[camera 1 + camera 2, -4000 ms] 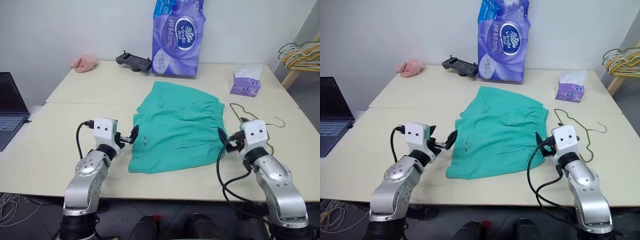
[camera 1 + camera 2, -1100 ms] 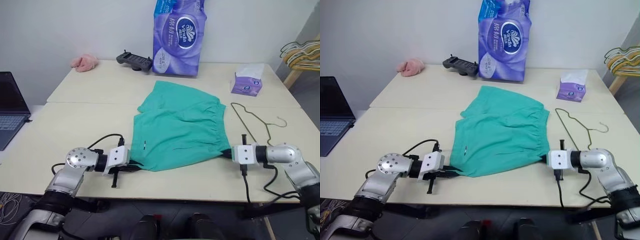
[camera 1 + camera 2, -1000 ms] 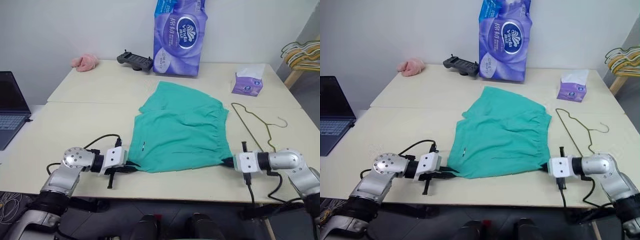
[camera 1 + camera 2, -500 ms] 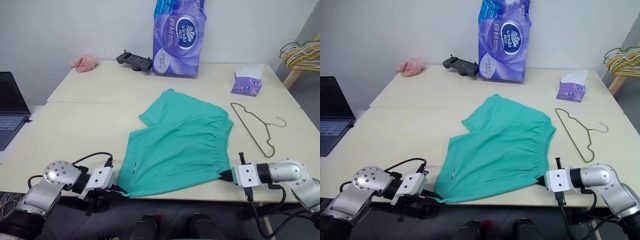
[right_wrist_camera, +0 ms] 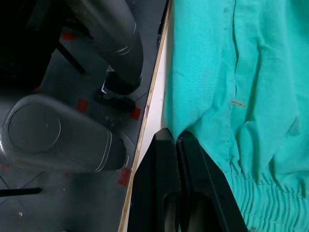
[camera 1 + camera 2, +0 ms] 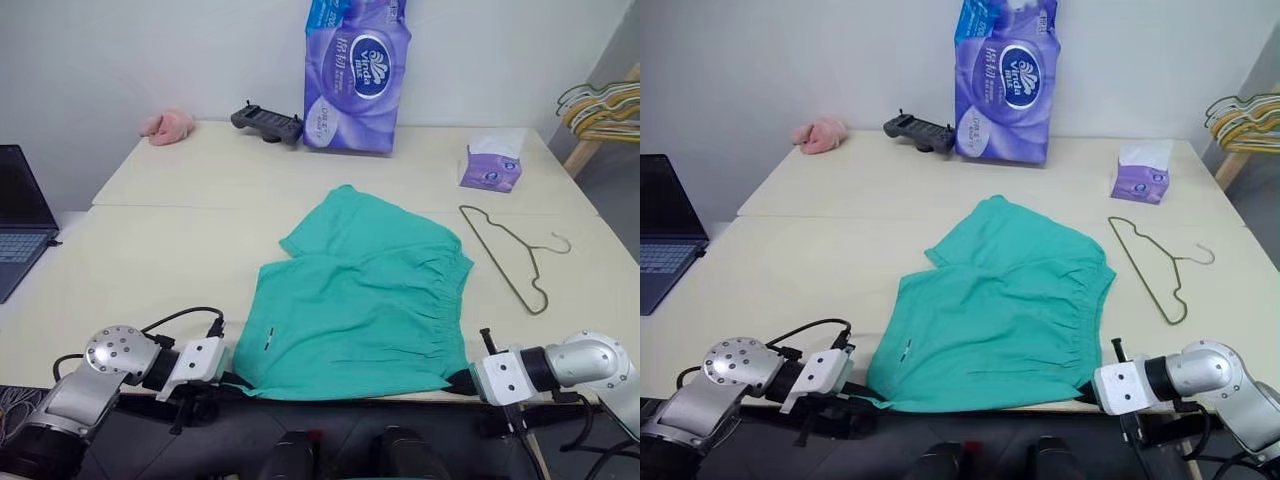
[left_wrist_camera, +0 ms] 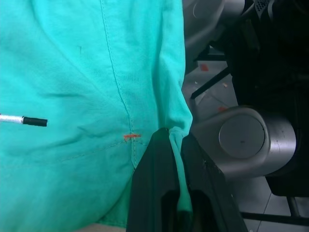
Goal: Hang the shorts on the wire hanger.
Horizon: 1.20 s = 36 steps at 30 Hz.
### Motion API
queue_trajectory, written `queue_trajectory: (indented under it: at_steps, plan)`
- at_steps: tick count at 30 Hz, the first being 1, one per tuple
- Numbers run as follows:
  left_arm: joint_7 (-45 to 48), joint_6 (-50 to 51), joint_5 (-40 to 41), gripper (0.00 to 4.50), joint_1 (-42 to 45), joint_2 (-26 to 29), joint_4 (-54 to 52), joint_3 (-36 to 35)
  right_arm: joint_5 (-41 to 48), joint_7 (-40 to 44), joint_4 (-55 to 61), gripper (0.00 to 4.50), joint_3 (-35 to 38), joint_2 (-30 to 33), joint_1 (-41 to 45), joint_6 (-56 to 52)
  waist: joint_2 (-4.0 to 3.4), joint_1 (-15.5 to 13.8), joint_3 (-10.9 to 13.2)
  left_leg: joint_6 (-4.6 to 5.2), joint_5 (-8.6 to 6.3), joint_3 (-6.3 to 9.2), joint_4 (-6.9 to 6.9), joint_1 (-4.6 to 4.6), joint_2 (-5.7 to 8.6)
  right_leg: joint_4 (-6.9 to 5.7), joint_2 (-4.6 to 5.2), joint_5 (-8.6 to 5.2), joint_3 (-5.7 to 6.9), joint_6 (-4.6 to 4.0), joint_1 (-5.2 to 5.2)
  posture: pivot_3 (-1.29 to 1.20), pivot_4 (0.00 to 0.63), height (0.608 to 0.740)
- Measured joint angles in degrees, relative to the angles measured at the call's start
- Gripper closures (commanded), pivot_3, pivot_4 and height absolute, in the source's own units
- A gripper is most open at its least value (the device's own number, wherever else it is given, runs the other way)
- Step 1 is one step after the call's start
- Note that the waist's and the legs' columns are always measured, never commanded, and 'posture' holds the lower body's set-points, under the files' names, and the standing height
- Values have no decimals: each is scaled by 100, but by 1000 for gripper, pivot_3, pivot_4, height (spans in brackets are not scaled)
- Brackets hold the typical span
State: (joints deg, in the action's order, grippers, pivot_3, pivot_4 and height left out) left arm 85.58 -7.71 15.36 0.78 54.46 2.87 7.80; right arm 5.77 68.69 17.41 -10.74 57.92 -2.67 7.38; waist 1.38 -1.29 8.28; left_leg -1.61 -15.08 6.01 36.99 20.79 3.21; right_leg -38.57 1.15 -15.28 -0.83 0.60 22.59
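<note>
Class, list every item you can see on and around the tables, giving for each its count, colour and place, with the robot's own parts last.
shorts: one, teal-green, near table edge, centre
wire hanger: one, olive-gold, flat on the table, right of the shorts
toilet paper pack: one, purple, far edge, upright
tissue box: one, purple, far right
controller: one, black, left of the pack
fluffy cloth: one, pink, far left
laptop: one, dark, left edge
hanger cluster: several, yellow and pale, off the table at right
left gripper: black, shut on shorts
right gripper: black, shut on shorts

shorts (image 6: 358,305) at table's (image 6: 150,250) front edge, wire hanger (image 6: 507,252) right
</note>
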Motion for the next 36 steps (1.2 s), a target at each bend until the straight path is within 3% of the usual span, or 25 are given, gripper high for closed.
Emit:
queue_trajectory:
  at_steps: [3,4,6,11,16,17,22,25,28,30,36]
  plan:
    - [8,1,3,4500,0,0,0,0,0,-2,-19,4475,1,-15,103,-40,0,-2,0,0,0,2,-1,2,0,2,0,0,2,0,1,52,104,740]
    - [11,2,2,4064,0,0,0,0,1,-2,-18,4182,1,-15,108,-46,0,-4,0,0,0,3,-1,2,0,2,0,0,3,0,1,50,105,740]
    - [47,50,8,3619,8,6,0,0,39,24,10,3876,11,-5,80,-137,0,-6,0,0,0,3,-1,2,0,2,0,0,3,0,1,47,107,740]
    - [144,183,15,2182,94,57,31,-1,306,219,255,2209,82,194,-189,-480,-2,-8,1,0,0,3,0,2,0,2,0,0,3,0,0,45,107,740]
    - [529,633,66,754,304,452,71,25,1181,475,1030,548,590,720,-655,-1494,-6,-4,6,0,0,7,0,2,-1,1,-1,-1,10,0,0,22,102,740]
    - [591,858,101,707,424,552,72,40,1417,466,1229,209,767,801,-675,-1820,-6,-1,7,0,0,7,1,2,-2,-1,-1,-1,11,0,0,17,101,740]
    - [642,2133,660,707,1313,669,-179,38,2800,44,2017,209,1458,933,-259,-3486,0,15,11,0,-1,9,0,12,-2,10,0,-1,15,1,1,-9,98,740]
    - [609,2827,960,707,1954,537,-291,7,3466,-560,2238,209,1698,669,207,-4227,12,40,15,0,-1,13,-2,15,-2,23,-1,1,21,4,-1,-17,95,740]
    - [165,3115,1141,707,2566,-106,-276,-166,3651,-1317,2133,209,1749,182,543,-4723,11,49,14,2,-1,20,-1,16,1,51,0,12,23,19,-19,-29,88,740]
    - [-667,3081,1126,707,3032,-966,-176,-341,3395,-1926,1779,209,1735,-217,719,-4818,20,7,11,6,-3,26,13,23,9,64,4,21,21,34,-26,-33,88,740]
    - [-2231,2872,910,707,3052,-2507,-356,-242,2183,-3673,400,209,1772,-1198,884,-4797,29,40,-10,1,-1,-4,10,20,14,75,8,46,-16,17,-22,-72,68,740]
